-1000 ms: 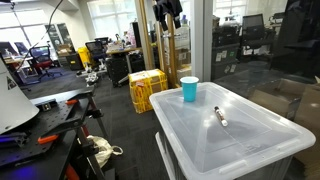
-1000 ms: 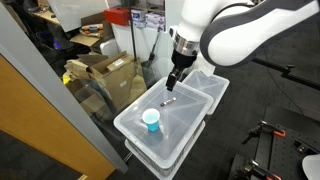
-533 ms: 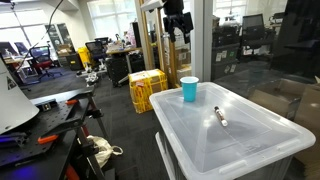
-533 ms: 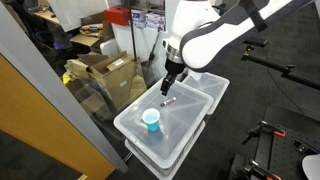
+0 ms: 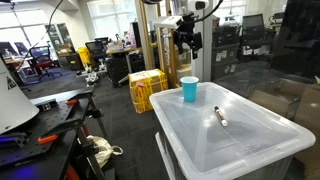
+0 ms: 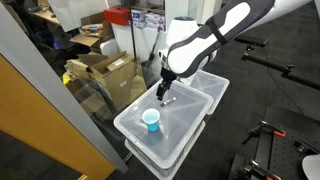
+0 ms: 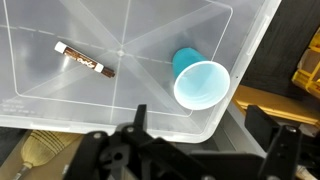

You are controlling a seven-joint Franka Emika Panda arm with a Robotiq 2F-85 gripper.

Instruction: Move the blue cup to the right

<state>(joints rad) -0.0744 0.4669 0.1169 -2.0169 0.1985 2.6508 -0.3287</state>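
At the corner of the bin lid (image 7: pixel 150 40) stands the blue cup (image 7: pixel 201 82), our gripper (image 6: pixel 162 95) hanging above with jaws spread, so we judge a finger clipping its rim could topple it overboard.

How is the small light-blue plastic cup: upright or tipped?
Upright: the light-blue plastic cup stands on its base, open rim facing up in the wrist view.

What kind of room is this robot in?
Probably an office or lab workspace: there are office chairs, cardboard boxes and a yellow crate standing on the floor.
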